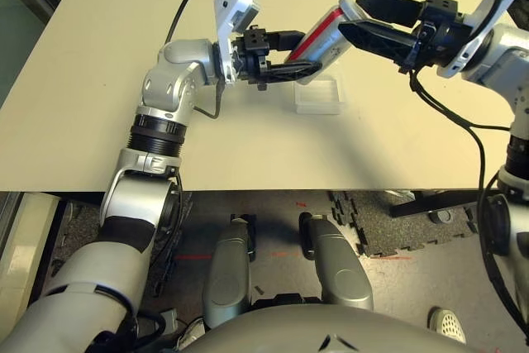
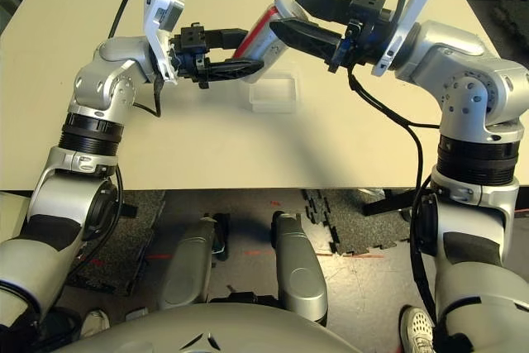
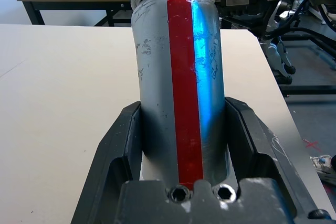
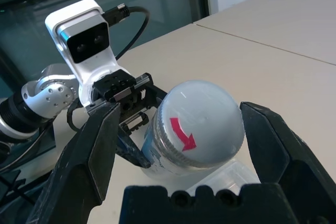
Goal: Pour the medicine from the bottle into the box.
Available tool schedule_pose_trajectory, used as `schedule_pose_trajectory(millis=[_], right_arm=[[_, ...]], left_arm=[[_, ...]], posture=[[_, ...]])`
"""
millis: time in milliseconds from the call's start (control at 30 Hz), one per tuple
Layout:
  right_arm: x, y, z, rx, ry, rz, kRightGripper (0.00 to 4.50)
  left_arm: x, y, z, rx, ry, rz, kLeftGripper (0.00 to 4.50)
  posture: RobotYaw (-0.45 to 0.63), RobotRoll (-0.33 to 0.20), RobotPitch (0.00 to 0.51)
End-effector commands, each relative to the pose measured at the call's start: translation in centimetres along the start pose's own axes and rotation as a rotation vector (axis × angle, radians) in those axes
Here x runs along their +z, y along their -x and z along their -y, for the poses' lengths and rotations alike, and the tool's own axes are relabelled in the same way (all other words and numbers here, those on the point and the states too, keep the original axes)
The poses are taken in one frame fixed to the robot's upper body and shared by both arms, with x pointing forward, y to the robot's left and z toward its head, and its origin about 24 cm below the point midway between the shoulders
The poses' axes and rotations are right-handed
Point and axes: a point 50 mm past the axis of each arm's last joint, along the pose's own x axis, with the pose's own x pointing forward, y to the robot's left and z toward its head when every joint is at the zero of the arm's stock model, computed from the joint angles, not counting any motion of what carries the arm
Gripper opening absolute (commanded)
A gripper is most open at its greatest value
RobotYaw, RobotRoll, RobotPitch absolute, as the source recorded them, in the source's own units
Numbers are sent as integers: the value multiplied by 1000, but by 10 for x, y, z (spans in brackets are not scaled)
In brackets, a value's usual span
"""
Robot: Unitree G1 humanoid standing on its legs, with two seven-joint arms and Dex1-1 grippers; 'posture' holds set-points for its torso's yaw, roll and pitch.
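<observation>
Beige table [image 1: 99, 105] spans the upper frame. Upper centre: left gripper [image 1: 285, 55], clamped on the bottle [image 1: 326, 32], holds it tilted above the clear box [image 1: 318, 95]. Upper right: right gripper [image 1: 364, 21], jaws spread wide, straddles the bottle's cap [image 4: 202, 124] without visible contact.

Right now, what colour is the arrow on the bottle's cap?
Red, on the grey cap of the bottle; the right wrist view shows it best.
</observation>
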Motion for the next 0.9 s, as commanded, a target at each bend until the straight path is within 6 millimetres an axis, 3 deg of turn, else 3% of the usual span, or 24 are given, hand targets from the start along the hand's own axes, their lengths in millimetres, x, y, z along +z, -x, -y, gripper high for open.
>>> schedule_pose_trajectory(millis=[33,67,167,367,633,900], right_arm=[[1,-3,-6,27,-11,-1,3926],[0,-3,-5,22,-12,-1,4325],[-1,-4,-3,7,-19,5,4500],[-3,-5,-4,6,-36,0,2726],[2,-9,-7,23,-15,13,2725],[9,-32,-24,112,44,11,2672]], left_arm=[[7,-2,0,-4,-23,16,2502],[7,-2,0,-5,-23,16,2500],[7,-2,0,-8,-24,15,2500],[8,-3,0,-10,-24,17,2497],[1,-4,0,-16,-3,-17,2496],[-9,-10,1,-38,13,-52,2496]], posture=[[-92,0,193],[-92,0,193],[-91,0,192],[-93,0,194],[-97,0,195],[-101,0,194]])
